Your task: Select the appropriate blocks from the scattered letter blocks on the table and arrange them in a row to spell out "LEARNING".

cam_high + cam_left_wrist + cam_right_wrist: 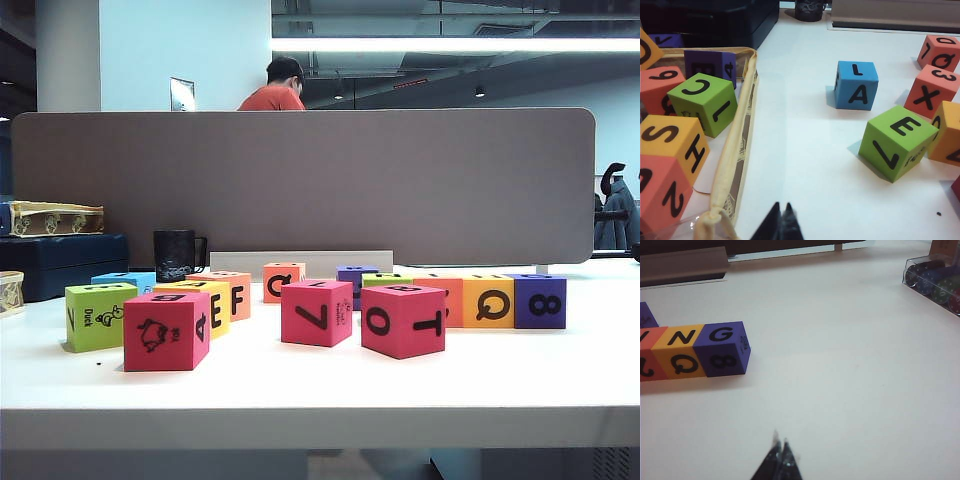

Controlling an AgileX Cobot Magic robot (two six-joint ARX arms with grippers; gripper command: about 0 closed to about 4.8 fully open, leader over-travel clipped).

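Letter blocks lie scattered over the white table (pixel 300 390). Along the back right, an orange block, a yellow N/Q block (pixel 680 350) and a purple G/8 block (pixel 720 349) stand touching in a line. Red 7 (pixel 317 312) and T (pixel 403 320) blocks sit in front. A blue A block (pixel 856 86) and a green E block (pixel 897 141) lie ahead of my left gripper (pixel 781 207), which is shut and empty above bare table. My right gripper (pixel 780 439) is shut and empty, well short of the G block. Neither gripper shows in the exterior view.
A clear bag with beige trim (pixel 737 150) at the left holds more blocks, among them a green C (pixel 702 102). A black mug (pixel 178 254), a dark box (pixel 60 260) and a grey-brown partition (pixel 300 180) stand behind. A clear case (pixel 935 280) lies far right.
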